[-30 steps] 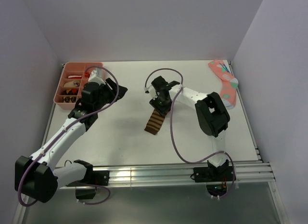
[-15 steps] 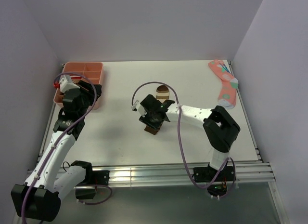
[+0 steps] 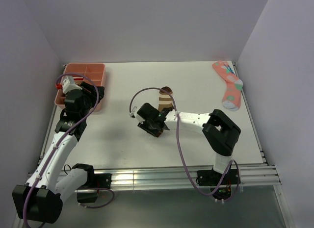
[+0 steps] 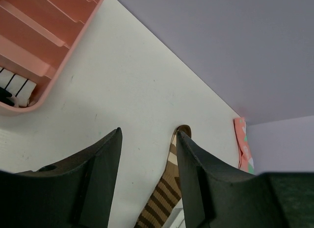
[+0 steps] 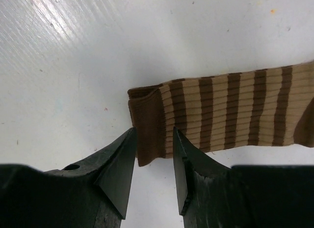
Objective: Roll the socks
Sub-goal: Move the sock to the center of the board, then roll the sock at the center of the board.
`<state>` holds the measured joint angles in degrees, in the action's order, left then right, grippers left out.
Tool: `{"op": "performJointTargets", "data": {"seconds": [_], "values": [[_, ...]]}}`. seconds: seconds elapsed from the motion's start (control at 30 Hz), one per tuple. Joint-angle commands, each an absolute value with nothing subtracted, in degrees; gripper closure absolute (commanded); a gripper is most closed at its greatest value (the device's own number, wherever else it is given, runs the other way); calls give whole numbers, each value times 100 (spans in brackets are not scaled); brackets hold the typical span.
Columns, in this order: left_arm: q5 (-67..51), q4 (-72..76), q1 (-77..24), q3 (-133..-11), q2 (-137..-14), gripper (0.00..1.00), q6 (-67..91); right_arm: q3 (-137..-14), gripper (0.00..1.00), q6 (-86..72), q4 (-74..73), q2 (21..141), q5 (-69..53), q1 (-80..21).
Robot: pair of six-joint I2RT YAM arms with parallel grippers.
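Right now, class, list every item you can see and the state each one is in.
brown-and-tan sock: flat, unrolled
white striped sock: in the pink tray, mostly hidden
pink sock: flat, unrolled, far right corner
left gripper: open, empty
right gripper: open, jaws straddling the brown sock's cuff

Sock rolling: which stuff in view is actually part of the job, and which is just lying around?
Job: brown striped sock, right gripper open at its cuff; white black-striped sock, partly visible in the pink tray; pink dotted sock, still unrolled.
Lying about: the pink tray itself.
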<state>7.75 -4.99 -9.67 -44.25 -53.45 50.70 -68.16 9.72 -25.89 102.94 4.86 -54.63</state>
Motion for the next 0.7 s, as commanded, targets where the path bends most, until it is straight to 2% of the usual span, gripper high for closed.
{"op": "performJointTargets", "data": {"seconds": [0.0,0.67], "values": [[642,-255,-940,-4465,-5335,46,5045,-6776,57,826,-2391,10415,659,-5563],[378,-44,-905,-4289,-5432,46,4992,-6399,57,870,-2136,10564,651,-5608]]}}
